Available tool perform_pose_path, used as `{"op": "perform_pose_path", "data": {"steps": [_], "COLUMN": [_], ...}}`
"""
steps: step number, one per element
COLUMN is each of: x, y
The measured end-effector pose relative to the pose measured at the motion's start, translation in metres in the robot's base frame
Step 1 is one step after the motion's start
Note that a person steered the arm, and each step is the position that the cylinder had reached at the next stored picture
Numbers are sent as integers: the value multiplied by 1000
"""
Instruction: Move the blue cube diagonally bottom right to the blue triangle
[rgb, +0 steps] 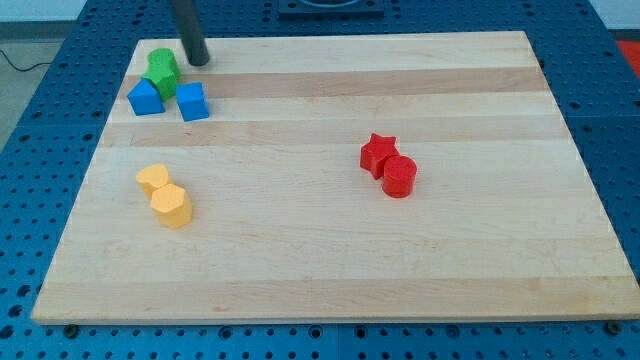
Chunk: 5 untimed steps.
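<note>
The blue cube (192, 101) sits near the board's top left corner. The blue triangle (146, 97) lies just to its left, with a small gap between them. My tip (198, 61) rests on the board just above the blue cube, slightly apart from it, and close to the right of a green block (162, 68). The rod rises out of the view's top.
The green block touches the blue triangle's top edge. A yellow heart-like block (153, 179) and a yellow hexagon (172, 205) sit at the left. A red star (378, 152) and a red cylinder (398, 176) sit right of centre. The wooden board (330, 270) has blue pegboard around it.
</note>
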<state>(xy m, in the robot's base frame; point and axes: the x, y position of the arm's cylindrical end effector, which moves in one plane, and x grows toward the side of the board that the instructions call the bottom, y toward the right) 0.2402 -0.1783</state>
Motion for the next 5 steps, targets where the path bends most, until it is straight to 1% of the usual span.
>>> {"op": "perform_pose_path", "data": {"steps": [1,2,3,4,5], "x": [17,33,34,53,85], "y": [54,53,28,1,-26]}}
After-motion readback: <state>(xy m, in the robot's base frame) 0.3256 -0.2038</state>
